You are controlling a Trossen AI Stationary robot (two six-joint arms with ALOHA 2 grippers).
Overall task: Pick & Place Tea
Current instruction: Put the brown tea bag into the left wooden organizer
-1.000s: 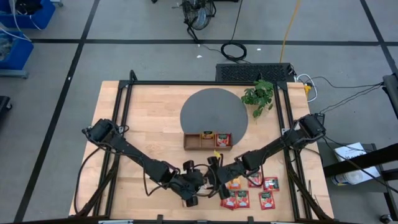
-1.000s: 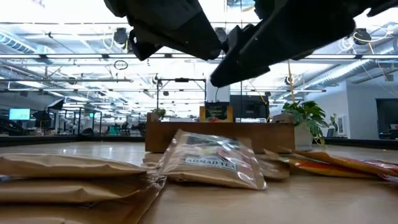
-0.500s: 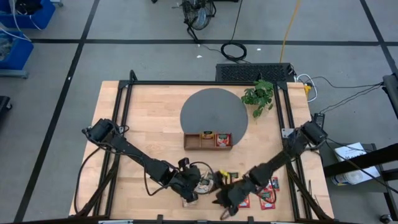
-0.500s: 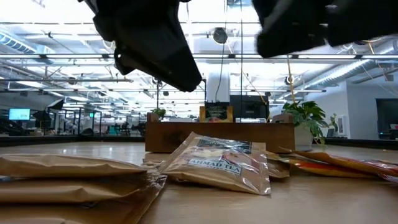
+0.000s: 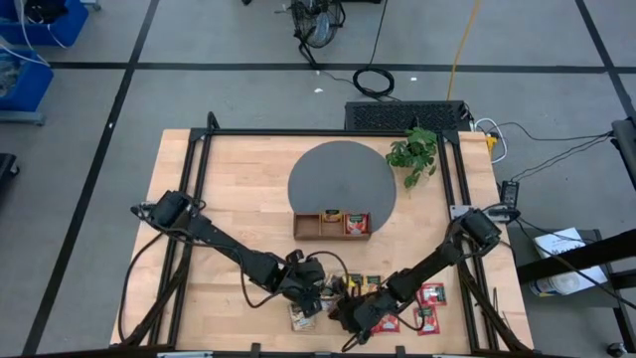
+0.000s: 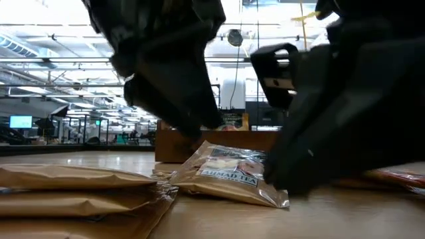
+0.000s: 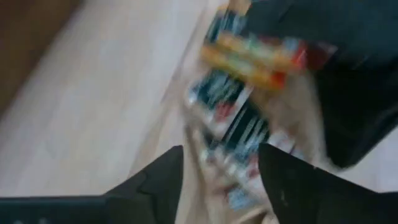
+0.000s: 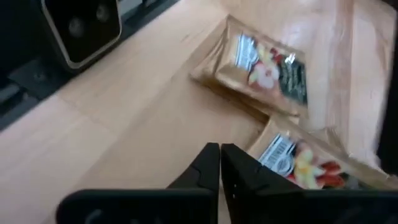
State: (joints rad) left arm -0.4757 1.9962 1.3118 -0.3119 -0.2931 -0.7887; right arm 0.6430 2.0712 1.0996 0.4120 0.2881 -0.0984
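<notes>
Beige-green tea sachets (image 5: 303, 314) lying at the table's near edge, red sachets (image 5: 430, 294) to their right, my left gripper (image 7: 219, 163) spread wide over them, my right gripper (image 8: 220, 163) pinched closed and empty beside it, wooden tray (image 5: 332, 225) farther back

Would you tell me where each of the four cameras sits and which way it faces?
High: overhead, straight down; both arms, wooden tray.
Low: table height, level across; both arms loom over a beige sachet.
Left wrist: down past open left gripper at sachets.
Right wrist: past shut right gripper at sachets.
Shared: sachets near the front edge.
</notes>
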